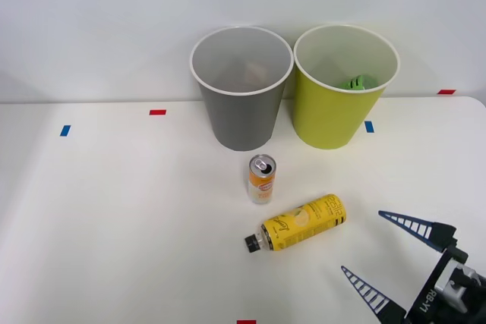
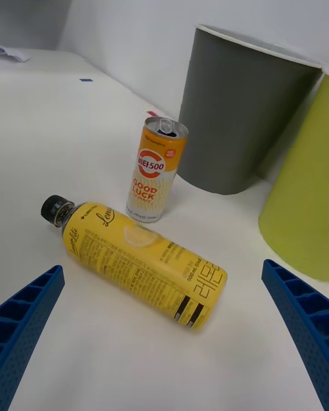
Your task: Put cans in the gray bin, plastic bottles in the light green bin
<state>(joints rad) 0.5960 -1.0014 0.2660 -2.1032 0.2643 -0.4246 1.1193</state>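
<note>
— What do we have on the white table (image 1: 114, 225)?

— We see 2 bins at the back, touching or nearly so: the gray bin (image 1: 241, 111) on the left, the light green bin (image 1: 334, 115) on the right with a green bottle (image 1: 358, 82) inside.

— And in front?

— 1 orange can (image 1: 261, 179) upright, a yellow bottle (image 1: 298, 222) lying just beside it, cap toward our left. Our right gripper (image 1: 387, 252) hovers near, fingers spread wide.

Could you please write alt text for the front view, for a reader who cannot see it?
An open blue gripper hovers beside a yellow bottle lying on a white table, with an orange can upright just behind it. Further back stand a gray bin and a light green bin holding something green.
</note>
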